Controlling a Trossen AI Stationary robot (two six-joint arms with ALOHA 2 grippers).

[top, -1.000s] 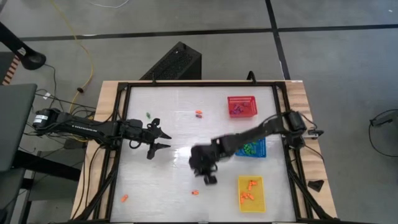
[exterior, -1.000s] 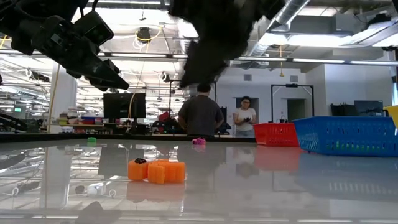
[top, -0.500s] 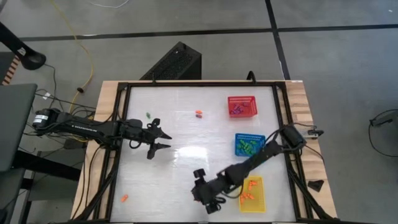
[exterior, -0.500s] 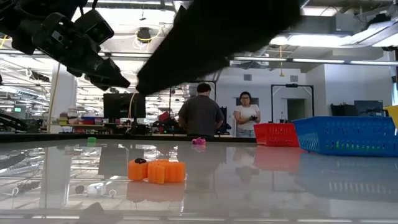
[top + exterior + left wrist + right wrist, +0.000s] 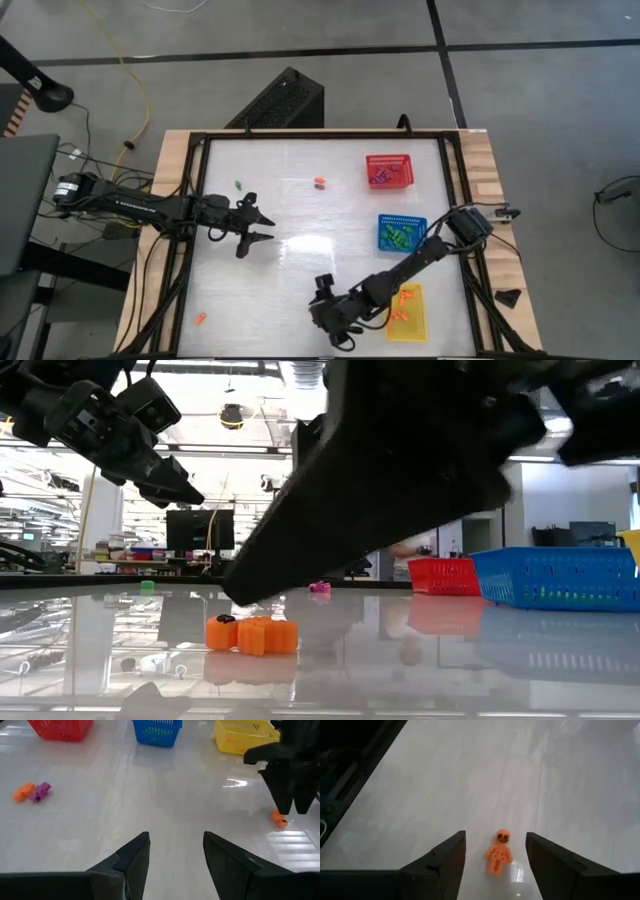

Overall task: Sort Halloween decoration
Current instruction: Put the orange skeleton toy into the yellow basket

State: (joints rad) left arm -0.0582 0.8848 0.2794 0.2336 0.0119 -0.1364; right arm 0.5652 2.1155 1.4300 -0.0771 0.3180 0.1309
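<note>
Orange skeleton trinket (image 5: 499, 852) lies flat on the tabletop (image 5: 300, 215) near its front edge, directly between the right gripper (image 5: 495, 855) fingers, not touching either. Its long axis runs roughly along the finger direction, head pointing away from the wrist. Right fingers are spread wide, holding nothing. My read: straight descent, then close. Left gripper (image 5: 175, 852) hovers well away at the left side, fingers apart, empty; right arm is far nearer.
</note>
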